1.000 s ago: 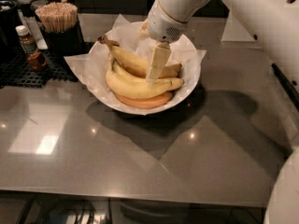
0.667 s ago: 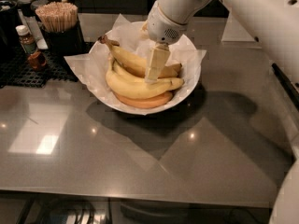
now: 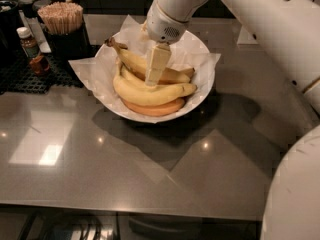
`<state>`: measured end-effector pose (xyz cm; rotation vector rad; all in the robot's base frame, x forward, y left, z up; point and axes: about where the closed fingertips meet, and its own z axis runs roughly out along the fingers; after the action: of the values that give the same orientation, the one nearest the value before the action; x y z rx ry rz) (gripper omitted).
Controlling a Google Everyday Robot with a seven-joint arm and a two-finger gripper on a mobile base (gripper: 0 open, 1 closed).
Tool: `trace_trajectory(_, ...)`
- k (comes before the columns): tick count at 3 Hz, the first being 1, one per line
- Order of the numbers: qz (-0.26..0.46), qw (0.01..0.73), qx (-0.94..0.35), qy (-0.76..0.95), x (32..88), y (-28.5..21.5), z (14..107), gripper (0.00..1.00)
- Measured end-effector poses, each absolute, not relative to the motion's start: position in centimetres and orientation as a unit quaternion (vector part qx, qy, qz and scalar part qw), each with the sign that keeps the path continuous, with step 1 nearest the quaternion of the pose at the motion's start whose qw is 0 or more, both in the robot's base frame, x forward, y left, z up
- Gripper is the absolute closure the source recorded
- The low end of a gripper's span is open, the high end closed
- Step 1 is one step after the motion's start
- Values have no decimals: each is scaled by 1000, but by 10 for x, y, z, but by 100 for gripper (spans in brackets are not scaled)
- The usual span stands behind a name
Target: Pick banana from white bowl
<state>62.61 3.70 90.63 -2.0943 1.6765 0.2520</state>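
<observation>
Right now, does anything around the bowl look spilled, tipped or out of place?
Nothing stands out. The bananas lie inside the paper-lined white bowl, the gripper is down among them, and the cup of sticks stands upright.

Dim overhead light leaves glare spots on the table (image 3: 100,184) and a broad shadow beside the white bowl (image 3: 206,91), over which the gripper (image 3: 154,79) hangs

1. You see a dark cup (image 3: 69,45) packed with wooden sticks (image 3: 61,17) at back left, well left of the gripper (image 3: 152,82) hanging mid-tabletop.
2. Just beside the cup, a small white-capped brown bottle (image 3: 30,50) stands on a black mesh mat (image 3: 24,80).
3. The glossy grey tabletop (image 3: 125,174) reflects bright patches of light at your front left.
</observation>
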Motion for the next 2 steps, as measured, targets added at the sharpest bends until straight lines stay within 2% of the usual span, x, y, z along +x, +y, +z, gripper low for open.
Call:
trace_trajectory(1,97,248,-770,580,629,51,920,13)
trace_trajectory(2,95,256,-761,589,627,40,921,13)
